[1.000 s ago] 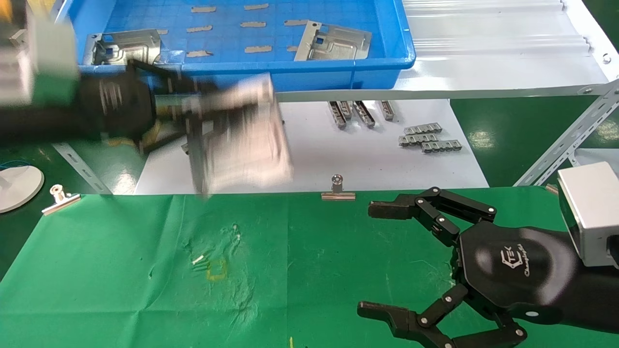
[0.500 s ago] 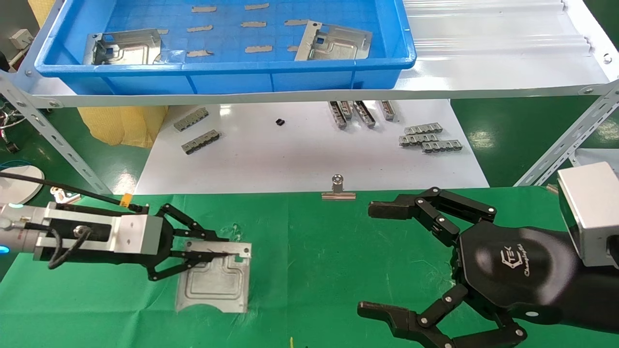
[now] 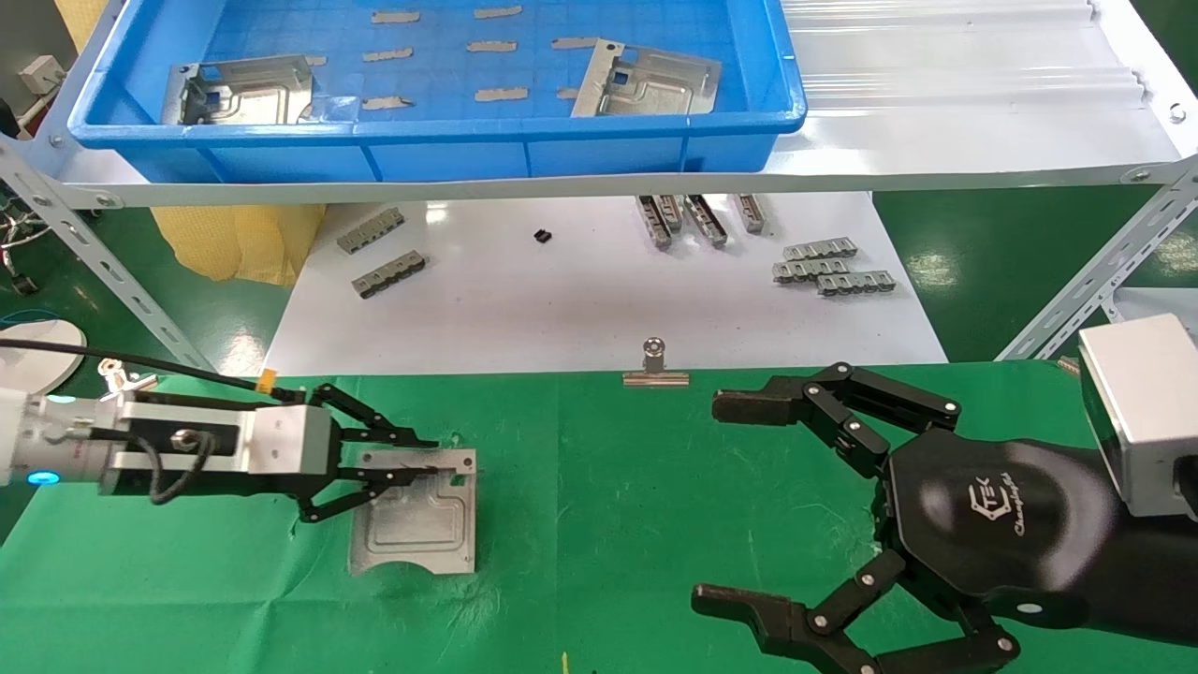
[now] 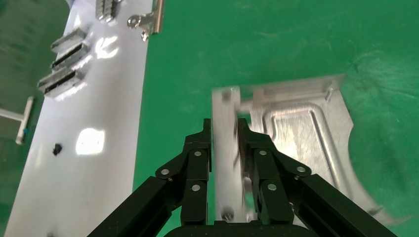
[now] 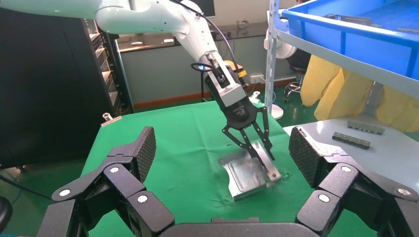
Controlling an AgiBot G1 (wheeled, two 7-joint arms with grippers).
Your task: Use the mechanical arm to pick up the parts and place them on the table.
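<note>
Nearest, the right hand (image 3: 739,501) hovers over the green tabletop (image 3: 608,524), fingers spread wide, well right of the stamped plate (image 3: 416,524). That plate lies on the cloth, its far rim pinched between the narrow fingers of the left hand (image 3: 426,465). Beyond it sit a binder clip (image 3: 654,366), the white board (image 3: 599,300), and two more plates (image 3: 646,82) in the blue tray (image 3: 449,150).

The left arm reaches in low from the left side, its wrist sloping down and its gripper (image 3: 426,463) pointing toward the middle, the 2 fingers (image 4: 200,148) pinched close together on a thin edge. The right gripper (image 3: 739,501) hangs at the right side, its black linked fingers spread wide apart.
</note>
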